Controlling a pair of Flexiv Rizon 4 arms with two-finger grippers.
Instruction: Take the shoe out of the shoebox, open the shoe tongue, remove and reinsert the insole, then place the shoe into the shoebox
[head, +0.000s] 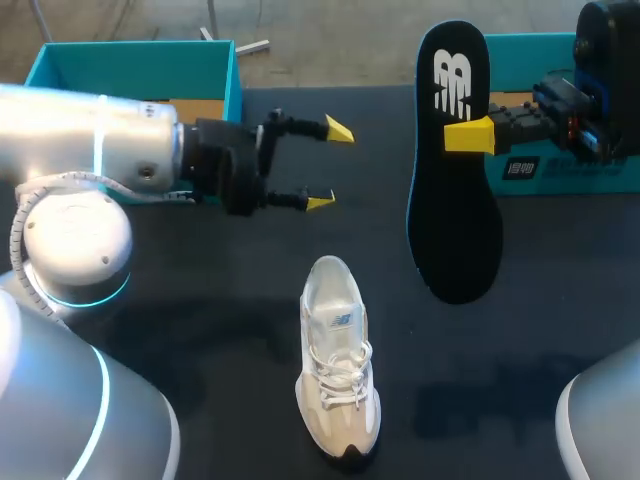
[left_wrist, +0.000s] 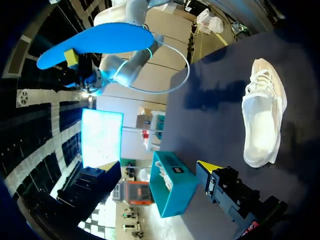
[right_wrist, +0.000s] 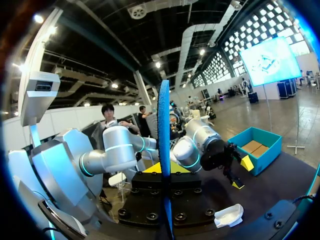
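Shoe (head: 338, 372) – off-white lace-up sneaker, pale mesh, dark toe tip – stands sole-down on dark bench (head: 200, 300), toe toward robot. Insole (head: 455, 200) out of shoe: black top with white logo, bright blue underside. Right gripper (head: 470, 135) pinches it near logo end, raised off bench, right of shoe. Left gripper (head: 330, 166) spread wide, holding nothing, beside open teal shoebox (head: 135, 65) at far left.

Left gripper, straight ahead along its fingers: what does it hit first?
Probably the insole held by the right gripper: in the head view it lies across the line of the left gripper. The left wrist view shows it off-axis, so it may miss.
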